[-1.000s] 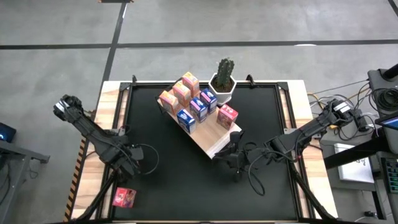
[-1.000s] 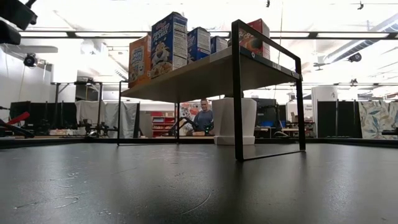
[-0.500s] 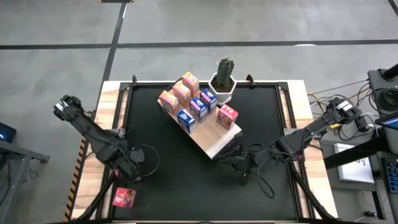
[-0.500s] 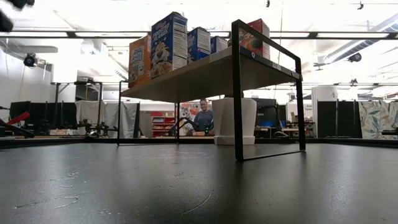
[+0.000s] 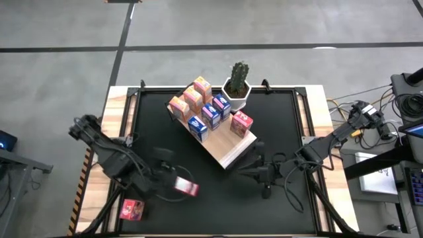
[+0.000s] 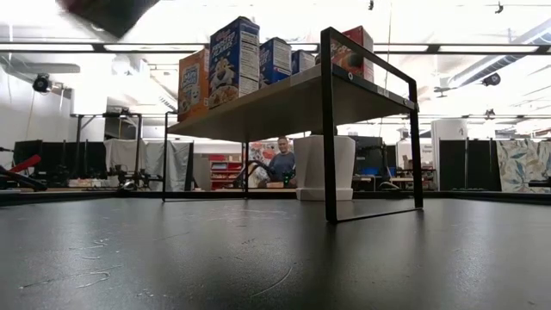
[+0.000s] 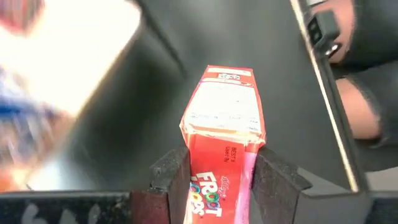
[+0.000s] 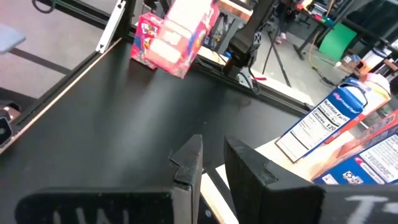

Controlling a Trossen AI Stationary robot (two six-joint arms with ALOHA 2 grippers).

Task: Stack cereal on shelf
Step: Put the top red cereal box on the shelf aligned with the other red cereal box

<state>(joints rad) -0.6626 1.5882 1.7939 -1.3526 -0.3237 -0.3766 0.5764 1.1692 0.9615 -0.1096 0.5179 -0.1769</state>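
I am carrying a pink cereal box (image 7: pixel 222 134), clamped in my left gripper (image 7: pixel 219 180), above the table's seven o'clock; next comes lifting it toward the shelf (image 5: pixel 228 151) at centre.

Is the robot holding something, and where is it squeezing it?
The left gripper pinches a small pink-red cardboard cereal box by its two long sides, near one end. The right gripper holds nothing.

Seven small printed cardboard cereal boxes (image 5: pixel 206 106), orange, blue and pink, stand upright on the light-wood shelf board (image 5: pixel 232 147) set diagonally near the table's far edge. Another pink box (image 5: pixel 132 209) lies at the near left corner. A red box (image 7: pixel 221 137) is held above the tabletop.
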